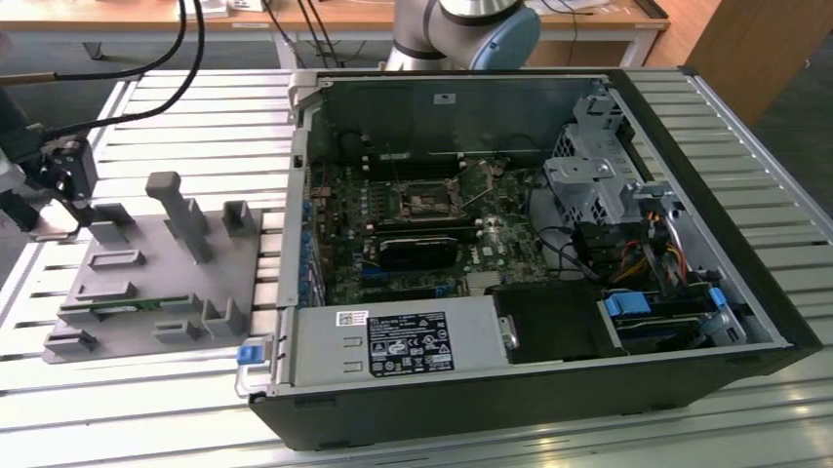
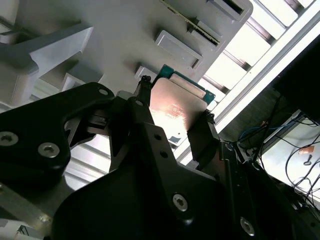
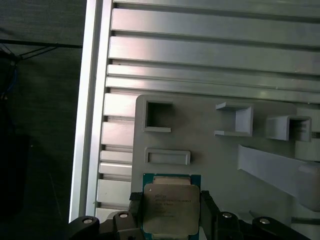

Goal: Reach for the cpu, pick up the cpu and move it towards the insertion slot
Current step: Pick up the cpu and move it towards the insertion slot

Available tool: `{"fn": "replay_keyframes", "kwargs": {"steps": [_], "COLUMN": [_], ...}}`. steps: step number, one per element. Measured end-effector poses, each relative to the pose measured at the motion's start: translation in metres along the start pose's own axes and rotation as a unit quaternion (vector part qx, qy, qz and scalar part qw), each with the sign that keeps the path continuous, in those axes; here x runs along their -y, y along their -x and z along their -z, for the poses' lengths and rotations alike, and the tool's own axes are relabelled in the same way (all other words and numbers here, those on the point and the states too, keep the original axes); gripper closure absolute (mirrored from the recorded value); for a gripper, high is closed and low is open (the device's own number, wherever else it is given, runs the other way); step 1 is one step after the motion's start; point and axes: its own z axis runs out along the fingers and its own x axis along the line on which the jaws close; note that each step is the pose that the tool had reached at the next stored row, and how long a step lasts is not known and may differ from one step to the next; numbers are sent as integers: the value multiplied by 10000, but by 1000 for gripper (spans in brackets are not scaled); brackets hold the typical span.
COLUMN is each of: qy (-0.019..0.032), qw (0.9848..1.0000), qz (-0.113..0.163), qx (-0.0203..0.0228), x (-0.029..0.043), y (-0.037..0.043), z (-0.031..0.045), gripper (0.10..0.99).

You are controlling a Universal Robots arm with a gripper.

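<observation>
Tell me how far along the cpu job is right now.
Reaching looks done: the pincer is over the grey fixture tray at the exterior view's left. In hand: its fingers close on two opposite edges of the cpu; it is lifted. Left: the carry to the insertion slot, which sits apart inside the open computer case.
</observation>
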Motion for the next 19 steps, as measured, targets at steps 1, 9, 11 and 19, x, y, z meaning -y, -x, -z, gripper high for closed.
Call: {"fn": "replay_keyframes", "kwargs": {"steps": [1,9,11,19], "qy": [-1,-7,-8,-11], "qw": [10000,10000,10000,10000], "qz": [0,0,0,0], "qx": [0,0,0,-1], "x": [0,-3,-3,-8], "y": [0,-1,-1,-2], "z": [10,95,119,265], "gripper": [541,541,541,541]}}
